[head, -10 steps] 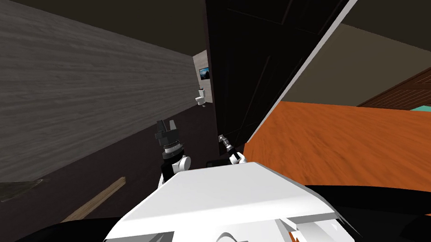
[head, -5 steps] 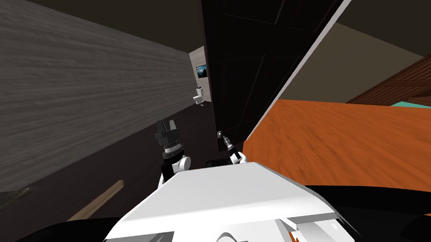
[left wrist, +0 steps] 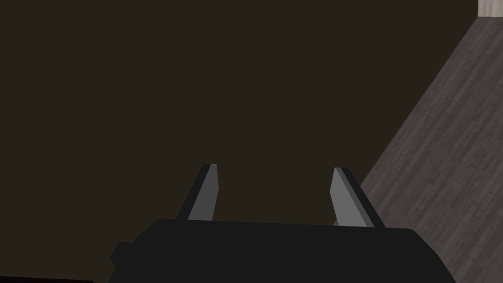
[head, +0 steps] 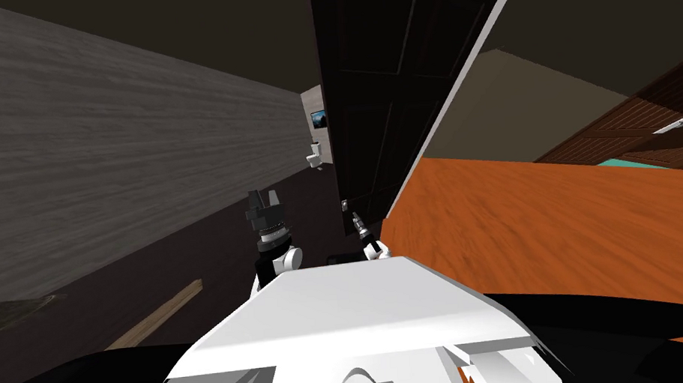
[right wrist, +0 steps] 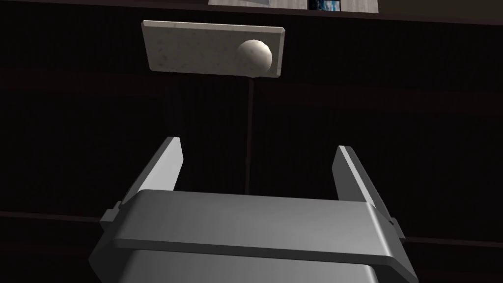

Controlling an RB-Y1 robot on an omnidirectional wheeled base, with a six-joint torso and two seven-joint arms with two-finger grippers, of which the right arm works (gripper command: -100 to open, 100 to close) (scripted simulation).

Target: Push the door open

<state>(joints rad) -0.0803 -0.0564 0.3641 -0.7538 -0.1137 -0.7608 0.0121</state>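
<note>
A dark panelled door (head: 378,85) stands ahead of me, its free edge toward the gap on its left. In the right wrist view the door (right wrist: 393,98) carries a pale plate (right wrist: 196,46) with a round knob (right wrist: 254,56). My right gripper (right wrist: 258,144) is open just short of the door, below the knob, with nothing between its fingers. The head view shows it (head: 355,218) small, close under the knob (head: 345,205). My left gripper (head: 265,200) is raised to the left of the door, and in its wrist view the gripper (left wrist: 275,168) is open and empty.
A grey wood-grain wall (head: 104,157) runs along the left. Through the gap beside the door I see a toilet (head: 316,156). A white strip (head: 460,87) borders the door's right side, with orange flooring (head: 560,223) beyond. A wooden plank (head: 161,314) lies on the dark floor.
The door's edge has shifted left and stands steeper as the whole view shifts. The knob sits a little higher and farther from my right gripper. My left arm holds its place.
</note>
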